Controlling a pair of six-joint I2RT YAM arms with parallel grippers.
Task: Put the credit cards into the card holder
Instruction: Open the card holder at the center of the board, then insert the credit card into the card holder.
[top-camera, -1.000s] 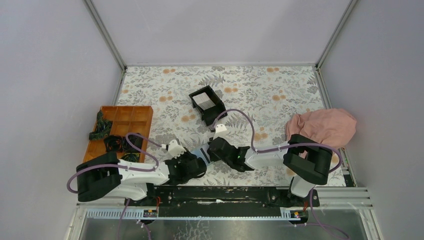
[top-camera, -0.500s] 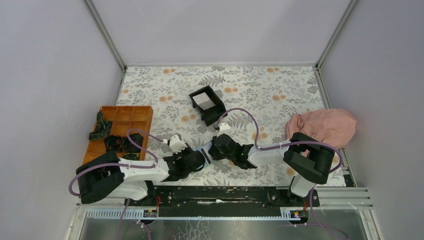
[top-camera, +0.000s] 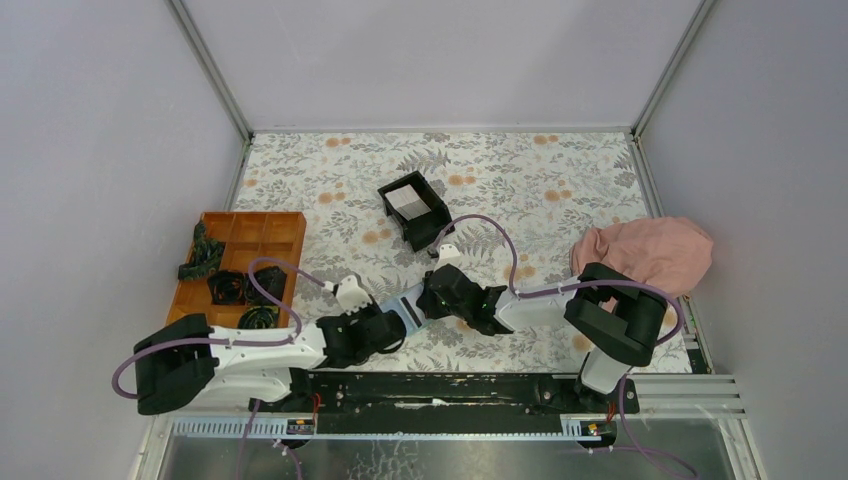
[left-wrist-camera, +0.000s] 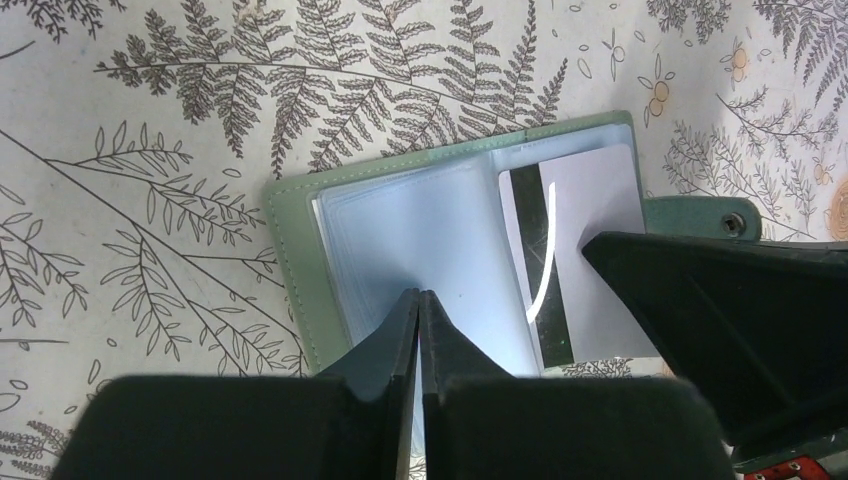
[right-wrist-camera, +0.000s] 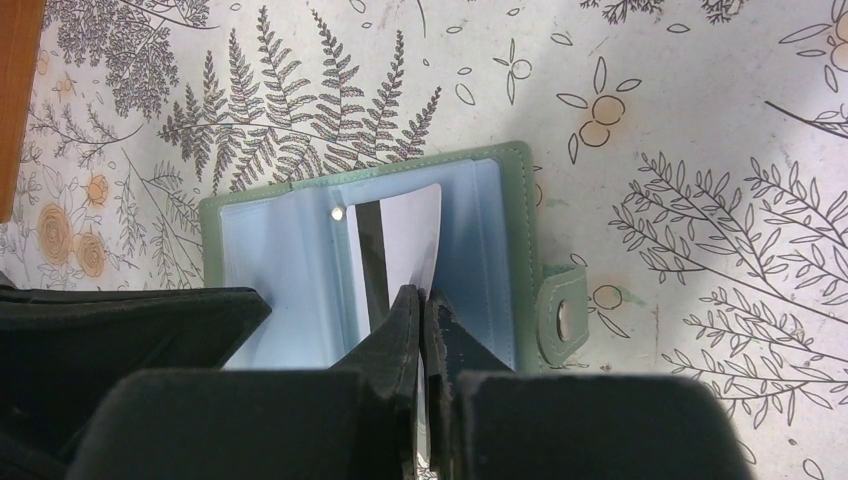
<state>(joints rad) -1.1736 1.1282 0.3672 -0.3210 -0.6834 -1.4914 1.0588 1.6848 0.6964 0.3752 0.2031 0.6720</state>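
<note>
The sage-green card holder (left-wrist-camera: 290, 262) lies open on the floral table, light blue inside faces up. It also shows in the right wrist view (right-wrist-camera: 518, 225) and the top view (top-camera: 405, 306). My left gripper (left-wrist-camera: 418, 296) is shut, its tips resting on the left blue face. My right gripper (right-wrist-camera: 422, 292) is shut on a pale credit card (right-wrist-camera: 410, 232) with a black stripe, whose far end lies at the holder's middle sleeve. The card shows in the left wrist view (left-wrist-camera: 592, 222) too. More pale cards (top-camera: 407, 200) sit in the black box (top-camera: 428, 226).
An orange compartment tray (top-camera: 282, 228) with dark items stands at the left. A pink cloth (top-camera: 650, 252) lies at the right. The holder's snap tab (right-wrist-camera: 562, 316) sticks out on its right side. The two grippers (top-camera: 385, 325) (top-camera: 432, 298) are almost touching.
Both grippers have stayed over the card holder. The left arm's elbow has swung out and down to the left. The right gripper has stayed almost still with the card.
</note>
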